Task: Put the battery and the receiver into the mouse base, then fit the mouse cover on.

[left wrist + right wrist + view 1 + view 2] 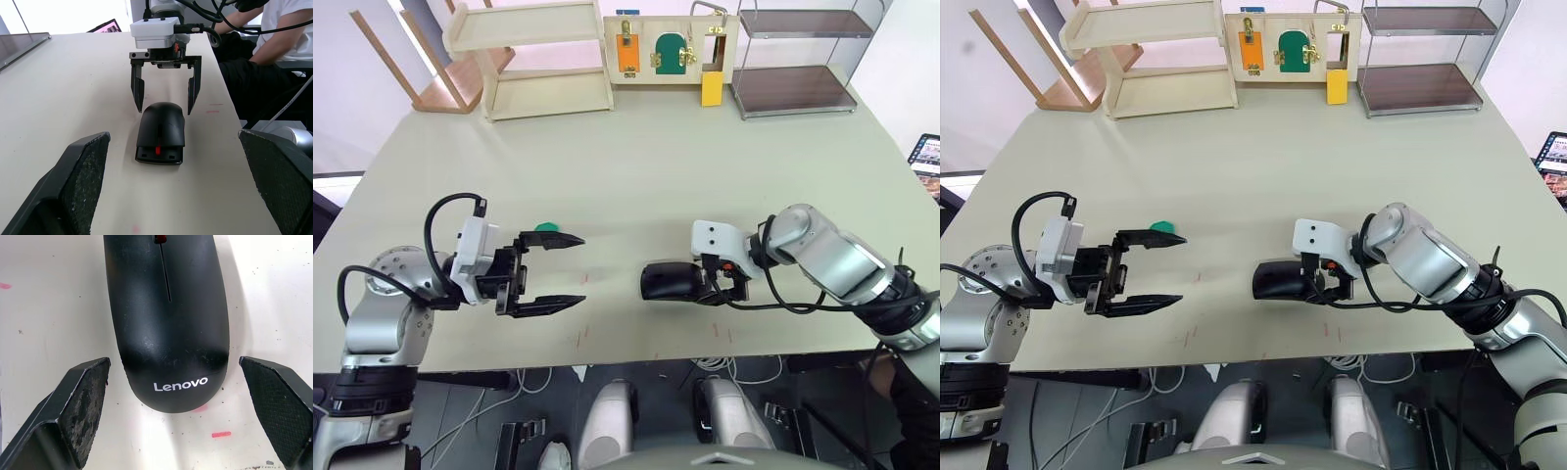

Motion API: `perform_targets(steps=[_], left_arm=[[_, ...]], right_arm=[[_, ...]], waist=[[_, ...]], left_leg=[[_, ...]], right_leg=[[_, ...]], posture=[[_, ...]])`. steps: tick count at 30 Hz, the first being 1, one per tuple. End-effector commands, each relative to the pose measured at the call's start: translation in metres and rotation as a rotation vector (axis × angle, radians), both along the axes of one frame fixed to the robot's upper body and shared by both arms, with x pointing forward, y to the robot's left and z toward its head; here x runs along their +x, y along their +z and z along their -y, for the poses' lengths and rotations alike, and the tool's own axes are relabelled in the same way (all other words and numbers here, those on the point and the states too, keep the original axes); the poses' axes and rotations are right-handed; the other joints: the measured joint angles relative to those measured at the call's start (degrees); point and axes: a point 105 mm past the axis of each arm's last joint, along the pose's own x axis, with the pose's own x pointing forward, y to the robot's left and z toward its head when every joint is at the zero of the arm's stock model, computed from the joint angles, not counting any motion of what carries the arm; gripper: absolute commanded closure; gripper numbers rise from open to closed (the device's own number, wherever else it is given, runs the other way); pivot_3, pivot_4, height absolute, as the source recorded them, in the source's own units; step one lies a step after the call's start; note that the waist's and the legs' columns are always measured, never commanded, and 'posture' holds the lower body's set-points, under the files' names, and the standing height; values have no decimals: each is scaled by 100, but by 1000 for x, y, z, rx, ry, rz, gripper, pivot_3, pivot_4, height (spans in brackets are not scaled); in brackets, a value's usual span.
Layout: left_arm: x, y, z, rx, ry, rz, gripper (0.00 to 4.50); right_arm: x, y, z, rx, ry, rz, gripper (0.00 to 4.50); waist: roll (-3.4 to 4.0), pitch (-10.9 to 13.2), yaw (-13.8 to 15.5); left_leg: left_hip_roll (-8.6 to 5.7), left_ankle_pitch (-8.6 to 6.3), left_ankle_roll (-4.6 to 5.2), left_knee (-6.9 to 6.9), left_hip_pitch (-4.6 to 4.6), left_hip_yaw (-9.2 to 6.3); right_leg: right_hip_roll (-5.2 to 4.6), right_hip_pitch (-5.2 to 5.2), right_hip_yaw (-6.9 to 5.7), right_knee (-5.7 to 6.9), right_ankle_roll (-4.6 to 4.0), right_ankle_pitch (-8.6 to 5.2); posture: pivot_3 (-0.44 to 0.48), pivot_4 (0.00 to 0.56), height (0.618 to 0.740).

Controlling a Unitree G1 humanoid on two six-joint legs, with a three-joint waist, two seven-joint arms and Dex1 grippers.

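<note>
The black oval mouse with its smooth curved cover (161, 122) on lies on the pale table (636, 166) between the right gripper's (164, 100) wide-spread fingers, while the left gripper (551, 273), also spread wide, hovers beside a flat green disc (545, 227).

On the pale grey-green rectangular table (1263, 147), a black oval computer mouse (1278, 279) lies near the centre, towards the near edge. The right gripper (1314, 284), black-fingered under a white block, sits at its 3 o'clock end, not touching it. At 9 o'clock from the mouse, well apart, the left gripper (1151, 271) hovers with its two black fingers spread wide. A flat round green disc (1164, 227) lies just beside the farther finger. At 12 o'clock along the far edge stand a pale wooden shelf (1151, 59), a wooden latch board with orange and green panels (1283, 44) and a wire-framed rack with dark shelves (1425, 59).
</note>
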Motion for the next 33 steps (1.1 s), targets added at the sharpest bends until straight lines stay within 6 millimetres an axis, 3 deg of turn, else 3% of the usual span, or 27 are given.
perform_targets(steps=[1, 12, 16, 24, 33], left_arm=[[0, 6, 1, -5, -8, 33, 0], [-1, 6, 1, -7, -8, 35, 0], [-1, 6, 1, -7, -9, 37, 0], [-1, 7, 2, -7, -14, 40, 0], [0, 7, 1, -5, -16, 43, 0]], right_arm=[[2, 13, 0, 43, 27, 44, 57], [4, 14, 15, 218, 71, 112, 57], [-2, 14, 18, 398, 131, 144, 57], [-2, 6, 25, 571, 105, 158, 57], [3, -13, 30, 566, 116, 165, 57]], waist=[[0, 0, 0], [-1, 0, 5], [-3, 0, 8], [-3, 0, 3], [-3, 0, 0]], left_leg=[[0, 0, 0, 0, 0, 0], [0, 0, 0, 1, -2, 1], [0, 0, 0, 1, -1, 1], [0, 0, 0, 2, 3, 2], [0, 0, 0, 4, 4, 3]], right_leg=[[0, 0, 0, 0, 0, 0], [0, 1, 0, -2, 2, 1], [1, 1, 0, -1, 2, 1], [3, 4, 3, 3, 4, 1], [4, 5, 4, 4, 3, 2]], posture=[[0, 150, 740], [0, 150, 740], [0, 150, 740], [0, 150, 740], [0, 150, 740]])
